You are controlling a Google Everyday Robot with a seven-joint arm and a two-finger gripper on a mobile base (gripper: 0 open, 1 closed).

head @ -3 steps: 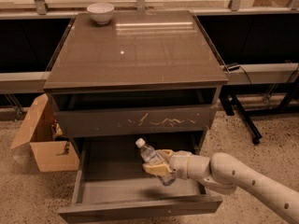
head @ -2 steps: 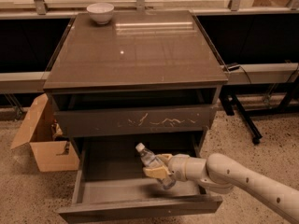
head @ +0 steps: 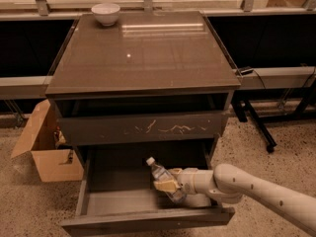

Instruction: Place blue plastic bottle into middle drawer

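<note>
The blue plastic bottle [head: 161,176] is clear with a white cap, tilted with the cap up and to the left. My gripper [head: 169,184] is opening around the bottle's lower body and releasing it inside the open middle drawer [head: 118,206], over the right part of its grey floor. I cannot tell whether the bottle's base touches the floor. My white arm [head: 247,189] comes in from the lower right over the drawer's front panel.
The drawer with pale scratch marks [head: 143,128] is shut just above. A white bowl [head: 105,13] stands at the cabinet top's back left. An open cardboard box [head: 45,149] sits on the floor to the left. A black stand's leg [head: 256,127] is at the right.
The gripper and bottle have sunk a little lower into the drawer. The bottle is being released.
</note>
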